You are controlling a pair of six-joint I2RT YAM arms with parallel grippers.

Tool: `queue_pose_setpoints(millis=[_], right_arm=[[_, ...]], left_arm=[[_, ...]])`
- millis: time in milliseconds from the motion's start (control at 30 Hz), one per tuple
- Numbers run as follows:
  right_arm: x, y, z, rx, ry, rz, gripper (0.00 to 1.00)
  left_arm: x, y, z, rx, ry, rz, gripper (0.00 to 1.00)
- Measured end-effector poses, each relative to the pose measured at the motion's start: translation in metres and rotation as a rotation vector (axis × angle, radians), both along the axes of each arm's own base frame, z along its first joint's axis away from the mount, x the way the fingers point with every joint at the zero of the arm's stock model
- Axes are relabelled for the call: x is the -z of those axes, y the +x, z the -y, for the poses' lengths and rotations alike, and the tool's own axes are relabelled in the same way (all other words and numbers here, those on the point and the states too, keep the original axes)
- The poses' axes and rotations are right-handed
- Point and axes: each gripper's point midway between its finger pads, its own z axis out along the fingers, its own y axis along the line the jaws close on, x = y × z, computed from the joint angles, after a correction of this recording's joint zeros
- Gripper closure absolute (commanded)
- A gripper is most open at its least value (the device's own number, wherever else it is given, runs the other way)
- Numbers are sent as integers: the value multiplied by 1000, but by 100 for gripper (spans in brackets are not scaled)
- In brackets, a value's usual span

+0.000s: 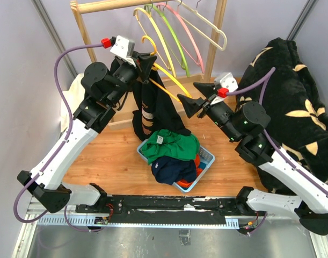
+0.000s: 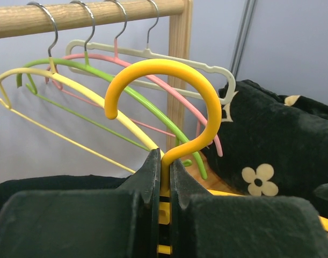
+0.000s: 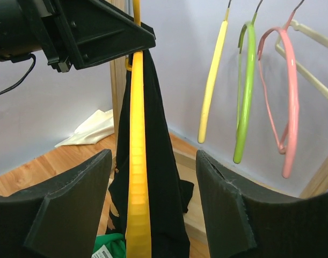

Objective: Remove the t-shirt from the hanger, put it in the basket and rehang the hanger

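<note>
My left gripper (image 1: 145, 64) is shut on the neck of the yellow hanger (image 1: 169, 80), just below its hook (image 2: 206, 91), and holds it off the rail; in the left wrist view this gripper (image 2: 165, 161) has the fingers pressed on the neck. The black t-shirt (image 1: 147, 110) hangs in a long fold from the hanger's left part down to the table. The hanger's right arm is bare. My right gripper (image 1: 195, 97) stands open at that arm's end. In the right wrist view the yellow arm (image 3: 137, 161) and the shirt (image 3: 166, 177) show in the gap of the gripper (image 3: 153, 158), touching neither finger.
A wooden rack (image 1: 99, 5) at the back carries several empty coloured hangers (image 1: 172, 37). A blue basket (image 1: 206, 158) of green and dark clothes sits at the front centre. A black flowered blanket (image 1: 292, 107) fills the right side. A white cloth (image 1: 72, 99) lies at the left.
</note>
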Motion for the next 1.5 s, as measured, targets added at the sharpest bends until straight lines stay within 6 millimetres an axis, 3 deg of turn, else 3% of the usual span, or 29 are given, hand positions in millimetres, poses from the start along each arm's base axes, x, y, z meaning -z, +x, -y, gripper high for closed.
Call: queue_pose_setpoints(millis=[300, 733, 967, 1167, 1367, 1500], right_arm=[[7, 10, -15, -9, -6, -37, 41], [8, 12, -18, -11, 12, -52, 54], [7, 12, -18, -9, 23, -57, 75], [7, 12, -17, -8, 26, -60, 82], [7, 10, -19, -26, 23, -56, 97], [6, 8, -18, -29, 25, -52, 99]], left_arm=[[0, -6, 8, 24, 0, 2, 100], [2, -11, 14, 19, -2, 11, 99], [1, -11, 12, 0, -10, 16, 100], [0, -11, 11, -7, -13, 15, 99], [0, -11, 11, -12, -12, 15, 99], [0, -11, 11, -12, -14, 15, 86]])
